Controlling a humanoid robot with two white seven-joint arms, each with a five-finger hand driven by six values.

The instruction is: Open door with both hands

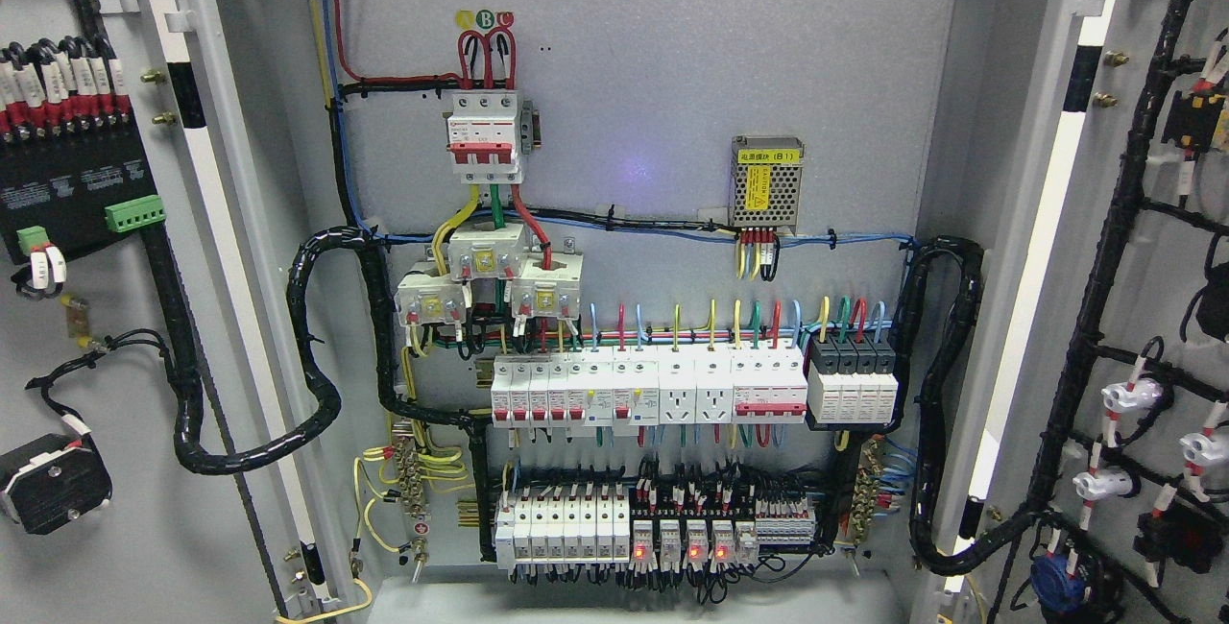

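You have no fingers to work from here: neither robot hand nor either arm shows in the head view, so you cannot tell how far they are open or whether they hold anything.

Moving outward, both doors of the electrical cabinet stand swung wide. The left door (106,317) fills the picture's left edge, its inner face toward you; the right door (1143,317) fills the right edge likewise. By how they lie, the opening looks essentially done.

Treat each door as stiff painted sheet metal, probably fairly heavy and swinging on hinges, smooth and somewhat slippery on the flat. If you must move one further, take it by its free vertical edge, not by the inner face: black wiring looms (1104,250) and mounted parts there are fragile and could snag.

Counts: two doors. On the back panel (653,77), one three-pole main breaker (487,136) near the top centre, three white current transformers (487,280) below it, one perforated power supply (765,180) toward the upper right, and two socket outlets (695,392) in the middle rail. Three red indicator lights (680,552) glow along the bottom rail. The small breakers are too crowded to count surely.
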